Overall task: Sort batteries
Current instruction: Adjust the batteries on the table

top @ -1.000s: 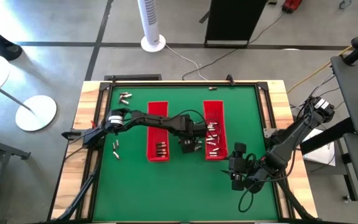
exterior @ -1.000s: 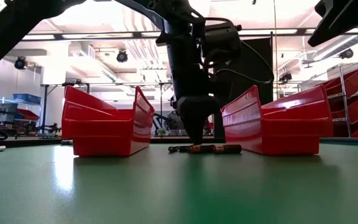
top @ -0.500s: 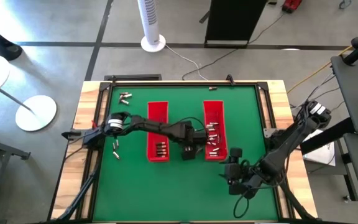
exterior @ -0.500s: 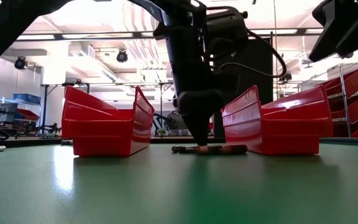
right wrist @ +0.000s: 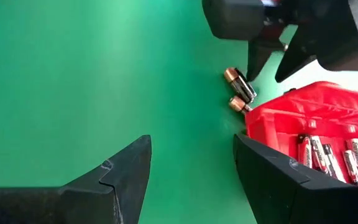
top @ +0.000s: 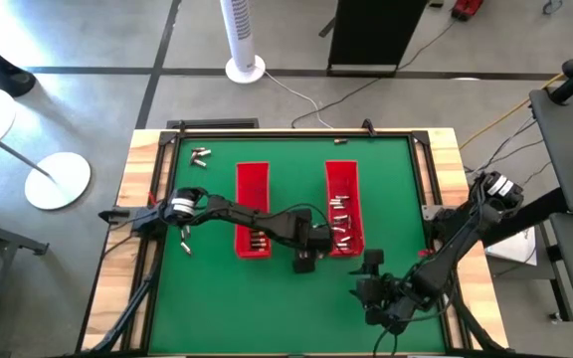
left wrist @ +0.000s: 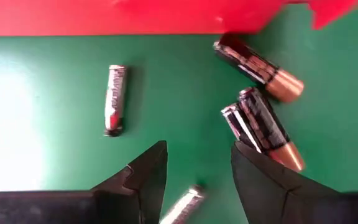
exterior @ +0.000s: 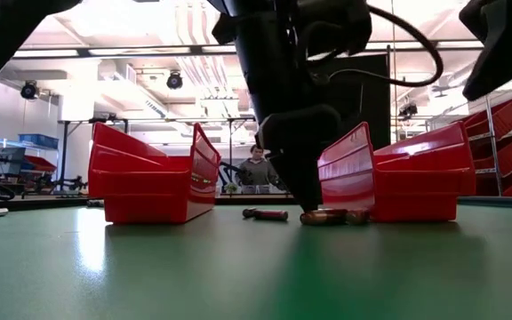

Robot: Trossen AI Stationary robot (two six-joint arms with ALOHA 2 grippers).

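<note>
Between the two red trays (top: 253, 209), the left gripper (left wrist: 194, 180) hangs low over loose batteries (left wrist: 263, 121) on the green table (top: 207, 298), jaws spread and empty; closing here could catch two touching cells at once or knock them rolling against the right tray (top: 343, 204), which already holds others. Farther right and nearer, the right gripper (right wrist: 191, 177) is lowering, jaws also spread, while the low view hides the left fingertips' exact contact with the batteries.

Two dark jointed arms, looping black cables.
</note>
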